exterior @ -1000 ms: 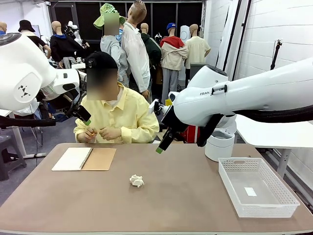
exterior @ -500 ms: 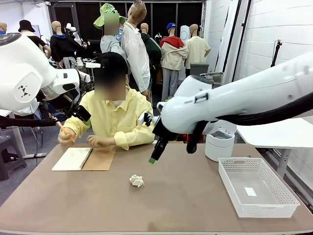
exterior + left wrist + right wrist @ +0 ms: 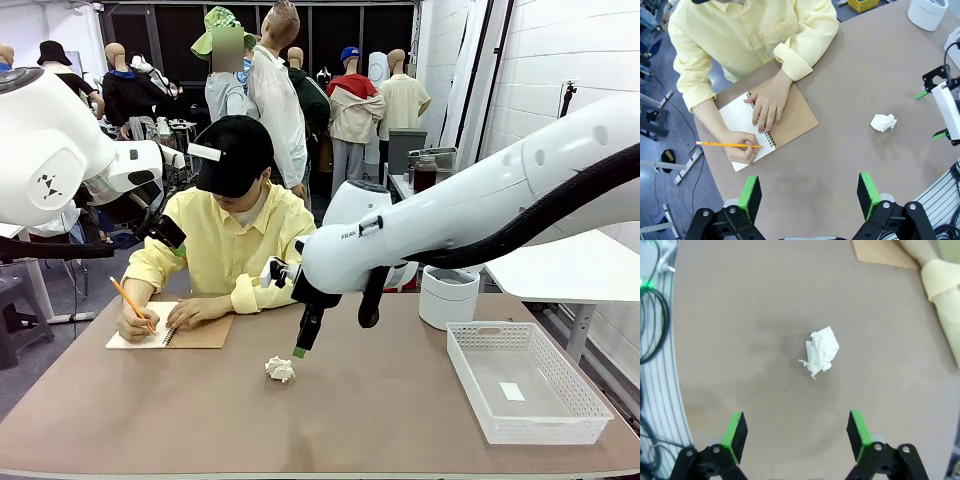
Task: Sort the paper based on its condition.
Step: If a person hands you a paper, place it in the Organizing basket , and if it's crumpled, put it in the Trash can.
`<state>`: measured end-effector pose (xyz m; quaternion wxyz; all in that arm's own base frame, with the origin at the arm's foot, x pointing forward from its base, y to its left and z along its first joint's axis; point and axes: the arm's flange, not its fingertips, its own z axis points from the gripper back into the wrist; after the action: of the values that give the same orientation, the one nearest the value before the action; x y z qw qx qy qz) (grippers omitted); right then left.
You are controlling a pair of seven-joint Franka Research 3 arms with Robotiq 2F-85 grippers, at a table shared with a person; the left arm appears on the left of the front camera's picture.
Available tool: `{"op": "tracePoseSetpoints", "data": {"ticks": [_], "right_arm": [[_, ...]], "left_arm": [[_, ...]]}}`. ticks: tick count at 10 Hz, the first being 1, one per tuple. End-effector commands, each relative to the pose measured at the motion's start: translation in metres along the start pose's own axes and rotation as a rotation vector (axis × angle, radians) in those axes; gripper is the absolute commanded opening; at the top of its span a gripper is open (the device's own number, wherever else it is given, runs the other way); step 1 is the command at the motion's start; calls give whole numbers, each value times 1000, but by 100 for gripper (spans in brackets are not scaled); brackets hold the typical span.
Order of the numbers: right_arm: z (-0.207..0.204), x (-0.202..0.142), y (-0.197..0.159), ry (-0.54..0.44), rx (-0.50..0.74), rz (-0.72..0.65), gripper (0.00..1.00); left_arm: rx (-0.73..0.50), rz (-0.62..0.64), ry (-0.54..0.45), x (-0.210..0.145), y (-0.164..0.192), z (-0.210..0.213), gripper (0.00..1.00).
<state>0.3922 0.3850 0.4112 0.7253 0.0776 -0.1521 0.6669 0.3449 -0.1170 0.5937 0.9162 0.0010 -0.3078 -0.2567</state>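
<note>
Brown desk (image 3: 400,420) shared with a person in a yellow shirt, seated at its far side; racks and figures stand in the room behind. A single crumpled paper (image 3: 820,352) lies near the middle of the desk, on bare surface, well apart from the white basket (image 3: 525,385) at the robot's right. The right tool (image 3: 796,432) hangs above the desk with its jaws spread wide and nothing between them. In the right wrist view the paper sits ahead of the green pads (image 3: 735,436), within the gap they frame and a little toward the right-hand pad, touching neither. In the front view one green fingertip hangs just above and beside the paper, apart from it.

The paper is a wad rather than a flat sheet. Its slight long axis runs, in the right wrist view, from upper right to lower left, with a small torn point at the lower left.

The left tool (image 3: 809,196) is raised high at the robot's left, jaws wide apart and empty. The person's hands rest on an open notebook (image 3: 795,117), one holding a pencil (image 3: 727,145).
</note>
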Motion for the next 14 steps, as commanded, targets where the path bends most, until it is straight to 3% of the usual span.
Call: {"op": "tracePoseSetpoints", "data": {"ticks": [1, 10, 14], "right_arm": [[-11, 7, -12, 12, -22, 92, 100], [-19, 12, -13, 20, 1, 67, 100], [-59, 25, -27, 60, 62, 64, 100]], "left_arm": [[-4, 1, 6, 0, 1, 1, 100], [-4, 1, 6, 0, 1, 1, 100], [-4, 1, 6, 0, 1, 1, 100]]}}
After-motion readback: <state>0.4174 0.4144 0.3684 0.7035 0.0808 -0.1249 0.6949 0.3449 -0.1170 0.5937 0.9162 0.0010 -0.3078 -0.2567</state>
